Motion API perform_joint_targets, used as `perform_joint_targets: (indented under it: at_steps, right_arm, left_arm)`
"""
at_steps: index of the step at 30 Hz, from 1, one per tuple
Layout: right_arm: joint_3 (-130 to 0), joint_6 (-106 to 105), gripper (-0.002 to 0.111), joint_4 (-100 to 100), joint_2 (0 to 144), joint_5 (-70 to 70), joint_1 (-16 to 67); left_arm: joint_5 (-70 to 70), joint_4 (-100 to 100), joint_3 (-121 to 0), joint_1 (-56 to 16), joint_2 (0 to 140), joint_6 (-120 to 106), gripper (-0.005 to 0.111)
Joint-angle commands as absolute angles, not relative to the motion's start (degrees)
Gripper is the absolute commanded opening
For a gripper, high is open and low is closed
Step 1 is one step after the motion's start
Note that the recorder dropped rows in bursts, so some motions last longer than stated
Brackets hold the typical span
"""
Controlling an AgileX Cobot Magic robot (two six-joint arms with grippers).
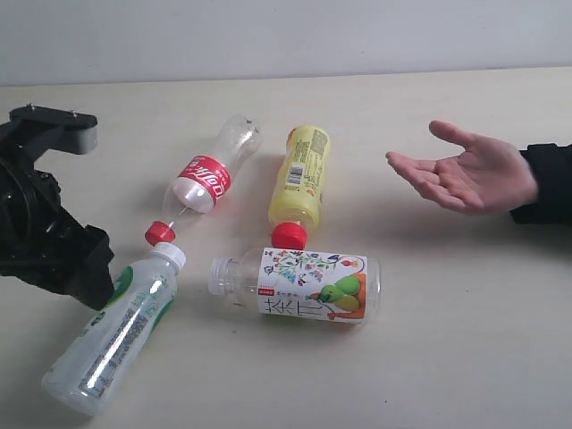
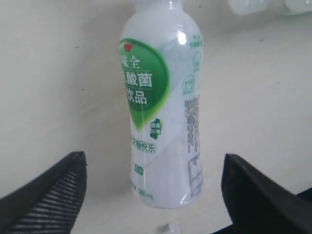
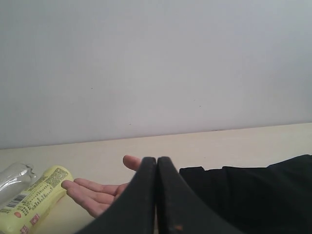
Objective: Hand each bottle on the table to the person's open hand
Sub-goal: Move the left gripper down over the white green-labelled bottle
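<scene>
While the left fingers (image 2: 48, 195) stand wide apart with nothing in their grip, the green-and-white bottle (image 2: 163, 122) lies on the tabletop (image 1: 447, 340) between them. Bare tabletop shows on either side of it, so neither finger touches it, and its white cap (image 1: 167, 257) points away from them. Beyond that cap, farther from the left fingers, lie three more bottles on their sides: the red-label bottle (image 1: 207, 174), whose red cap sits just beside the white one, the yellow bottle (image 1: 301, 174) next to it, and the pear-label bottle (image 1: 304, 284) across the yellow bottle's cap end. The right fingers (image 3: 146, 195) are pressed flat together and hold nothing. Just past them the person's hand (image 3: 97, 195) waits open, palm up, with a dark sleeve behind it, well apart from the left fingers.
</scene>
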State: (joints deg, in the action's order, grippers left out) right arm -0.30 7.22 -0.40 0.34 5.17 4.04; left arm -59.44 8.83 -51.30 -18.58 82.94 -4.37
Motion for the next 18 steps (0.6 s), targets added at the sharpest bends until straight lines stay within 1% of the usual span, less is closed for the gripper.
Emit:
perform_joint_targets:
  at_steps: [1,5,9,15,18]
  right_arm:
    - [0.0,7.2,0.0,-0.4,0.0,5.0,3.7]
    - [0.0,7.2,0.0,-0.4,0.0,5.0,3.7]
    - [0.0,7.2,0.0,-0.4,0.0,5.0,3.7]
    - [0.0,7.2,0.0,-0.4,0.0,5.0,3.7]
    - [0.0,7.2,0.0,-0.4,0.0,5.0,3.7]
  left_arm:
    - [-59.0,8.1,-51.1,-19.6,87.3,-2.3,0.074]
    - [-60.5,7.8,-51.3,-21.3,90.6,-3.5,0.074]
    - [-63.0,7.8,-51.5,-21.2,91.2,-3.3,0.074]
    - [-62.0,8.6,-51.5,-21.2,91.3,-3.7,0.073]
    - [-64.3,8.7,-51.5,-21.2,91.4,-3.7,0.073]
